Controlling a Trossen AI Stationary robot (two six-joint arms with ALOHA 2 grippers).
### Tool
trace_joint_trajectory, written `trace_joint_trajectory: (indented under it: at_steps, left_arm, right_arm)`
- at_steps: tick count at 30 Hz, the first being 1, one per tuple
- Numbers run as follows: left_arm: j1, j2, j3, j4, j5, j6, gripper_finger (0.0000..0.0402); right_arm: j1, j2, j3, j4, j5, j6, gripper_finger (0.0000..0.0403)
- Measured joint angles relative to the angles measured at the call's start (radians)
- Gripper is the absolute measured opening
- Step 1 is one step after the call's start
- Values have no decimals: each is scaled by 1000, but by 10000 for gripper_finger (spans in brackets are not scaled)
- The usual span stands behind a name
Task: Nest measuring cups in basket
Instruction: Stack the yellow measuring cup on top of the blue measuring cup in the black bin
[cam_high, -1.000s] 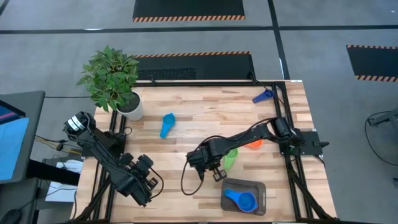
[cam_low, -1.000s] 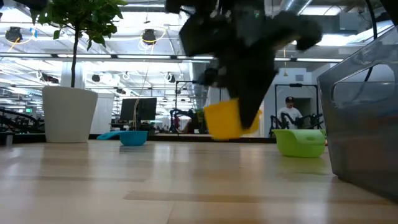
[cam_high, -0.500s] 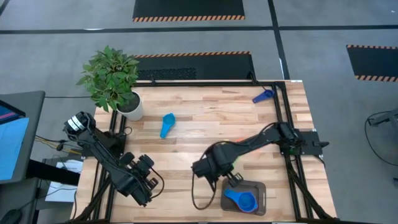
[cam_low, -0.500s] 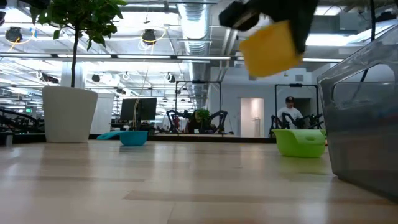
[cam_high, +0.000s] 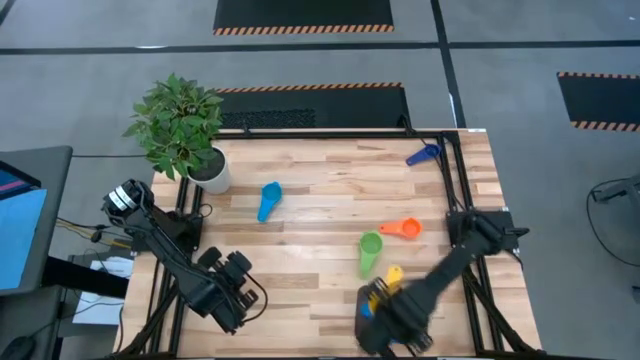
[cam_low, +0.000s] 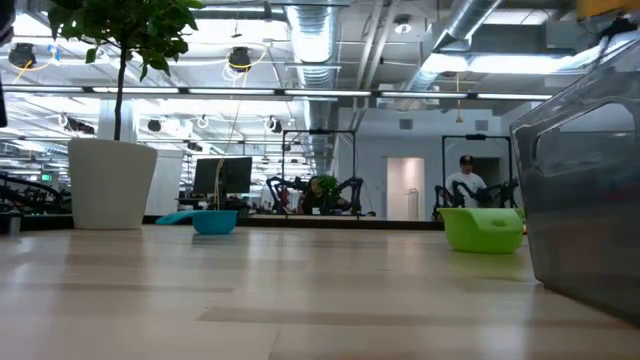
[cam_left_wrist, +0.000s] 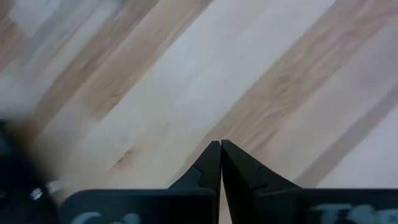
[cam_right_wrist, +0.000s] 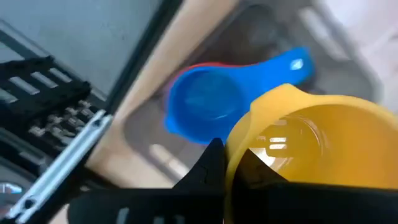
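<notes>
Two arms: the right arm is at work, and the left arm waits at the table's (cam_high: 320, 170) near left edge.
Right pincer (cam_right_wrist: 225, 165): pinched on the rim of the yellow cup (cam_right_wrist: 311, 140), holding it up in the air.
Left pincer (cam_left_wrist: 220, 163): squeezed shut on nothing, well above bare wood.
Basket (cam_right_wrist: 143, 134): at the table's near right edge, right under the right pincer.
In the basket: a blue cup (cam_right_wrist: 205, 109) sits in a red cup (cam_right_wrist: 180, 71); only a thin bit of red shows.
Blue cup handle: points away from the pincer, toward the far side of the basket.
Yellow to blue: the yellow cup hangs over the blue one, a bit to one side.
Next move, a guess: slide over, go down, let go.
Still out on the table: a green cup (cam_high: 369, 251), an orange cup (cam_high: 403, 229), a light blue cup (cam_high: 269, 199) and a dark blue cup (cam_high: 421, 154).
</notes>
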Motion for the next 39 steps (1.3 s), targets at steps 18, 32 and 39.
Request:
trace_joint_trajectory:
  at_steps: [18,32,39]
  left_arm:
    - [0,0,0,233,-102,222,0]
    - [0,0,0,235,-102,222,0]
    - [0,0,0,236,-103,209,0]
  right_arm:
    - [213,1,-183,131,187,-151,8]
    - [208,2,-259,200,180,-156,20]
    - [209,2,-259,225,104,-145,16]
